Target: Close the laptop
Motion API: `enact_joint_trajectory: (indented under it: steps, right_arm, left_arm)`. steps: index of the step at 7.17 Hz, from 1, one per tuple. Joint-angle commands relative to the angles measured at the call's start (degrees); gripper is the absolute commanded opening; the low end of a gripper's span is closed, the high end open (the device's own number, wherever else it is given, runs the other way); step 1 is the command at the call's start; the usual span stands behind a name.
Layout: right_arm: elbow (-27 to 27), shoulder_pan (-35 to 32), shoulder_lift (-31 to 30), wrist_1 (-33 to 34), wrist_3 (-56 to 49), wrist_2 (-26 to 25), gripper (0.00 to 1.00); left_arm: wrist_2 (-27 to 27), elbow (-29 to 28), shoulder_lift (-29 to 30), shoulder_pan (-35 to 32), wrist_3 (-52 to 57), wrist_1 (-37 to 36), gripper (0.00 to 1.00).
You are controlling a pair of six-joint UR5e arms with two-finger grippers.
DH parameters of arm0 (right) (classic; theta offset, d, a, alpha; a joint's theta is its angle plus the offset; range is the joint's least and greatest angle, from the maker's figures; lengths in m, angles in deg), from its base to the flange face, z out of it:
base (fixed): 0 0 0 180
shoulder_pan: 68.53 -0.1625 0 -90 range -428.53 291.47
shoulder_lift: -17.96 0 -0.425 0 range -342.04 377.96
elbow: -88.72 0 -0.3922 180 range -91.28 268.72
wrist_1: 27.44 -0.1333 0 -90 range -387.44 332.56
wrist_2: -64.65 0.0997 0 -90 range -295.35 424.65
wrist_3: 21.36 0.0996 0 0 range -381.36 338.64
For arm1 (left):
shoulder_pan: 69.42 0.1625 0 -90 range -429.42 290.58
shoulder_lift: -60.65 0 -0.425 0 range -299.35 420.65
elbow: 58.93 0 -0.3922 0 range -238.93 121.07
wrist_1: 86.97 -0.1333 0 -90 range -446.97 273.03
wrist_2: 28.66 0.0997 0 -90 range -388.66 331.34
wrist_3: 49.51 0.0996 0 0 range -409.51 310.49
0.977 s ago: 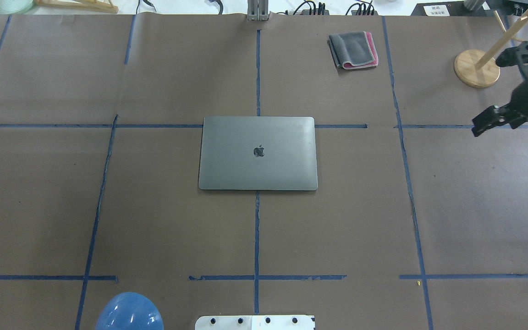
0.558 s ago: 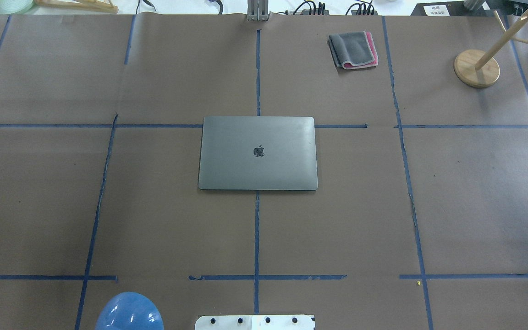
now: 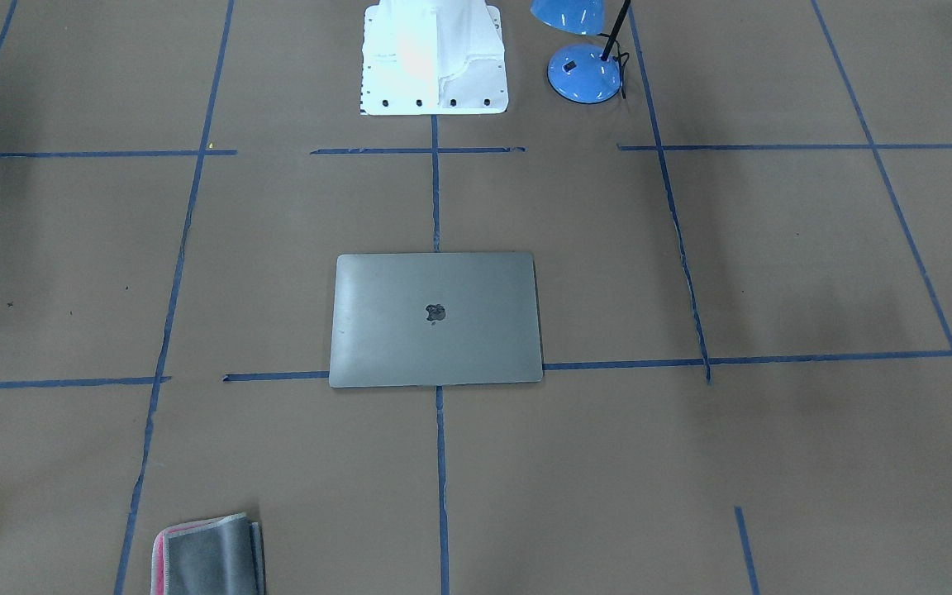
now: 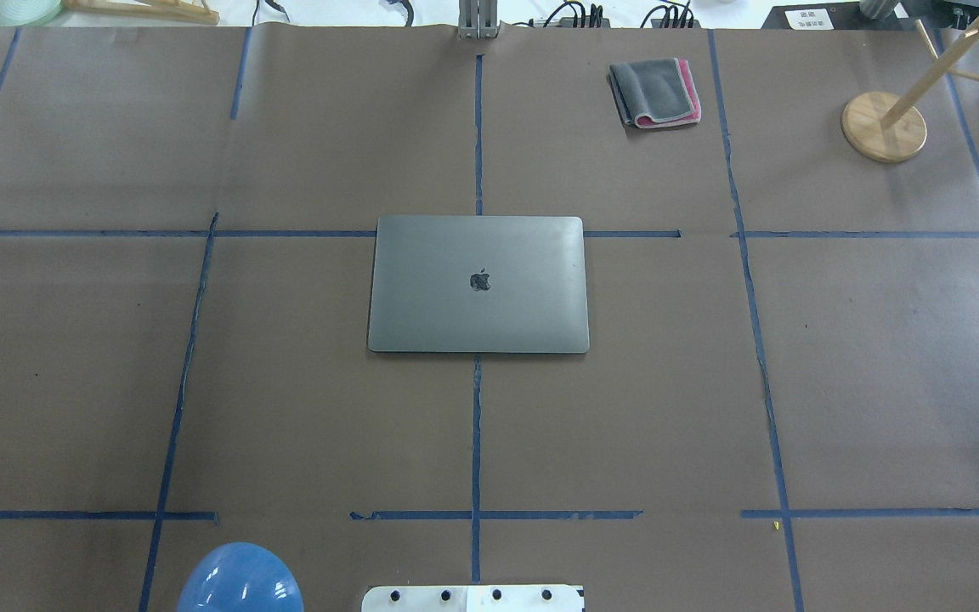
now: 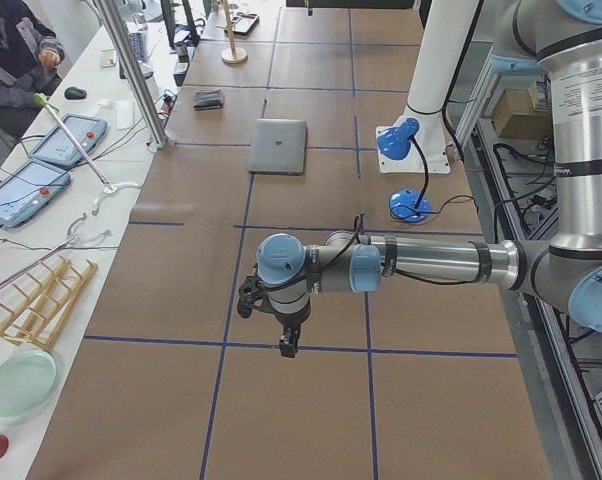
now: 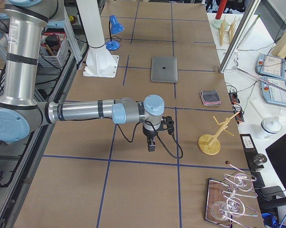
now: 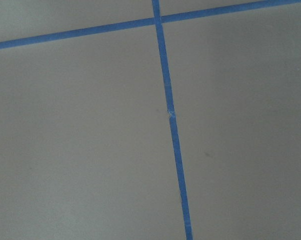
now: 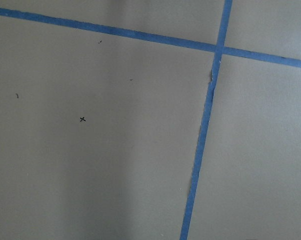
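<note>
Laptop (image 4: 478, 285) is shut: lid flat, logo up, mid-table over the tape (image 4: 476, 425) cross. The 2 arms are out at opposite table ends, well apart from it. Left gripper (image 5: 276, 325) and right gripper (image 6: 155, 137) hang over paper (image 4: 285, 408). Only side views show them, and the jaws are open on both.

closed space-grey laptop (image 4: 478, 285) at the middle of the table (image 4: 285, 382)
it lies flat, lid fully down, its matte metal top face up with a dark apple logo (image 4: 479, 280) at the centre. in the overhead view the long edges run from 9 to 3 o'clock and the logo's top points to 12 o'clock.
</note>
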Motion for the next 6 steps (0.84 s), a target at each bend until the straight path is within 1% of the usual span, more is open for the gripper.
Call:
enact_joint_trajectory:
  steps: [1, 6]
  right_arm:
    - [-0.63, -0.08, -0.52, -0.11, 0.61, 0.00, 1.00]
    - [-0.46, 0.00, -0.70, -0.20, 0.71, 0.35, 1.00]
  left_arm:
    - [0.37, -0.61, -0.62, 0.12, 0.29, 0.09, 1.00]
    - [0.28, -1.32, -0.62, 0.48, 0.38, 0.17, 1.00]
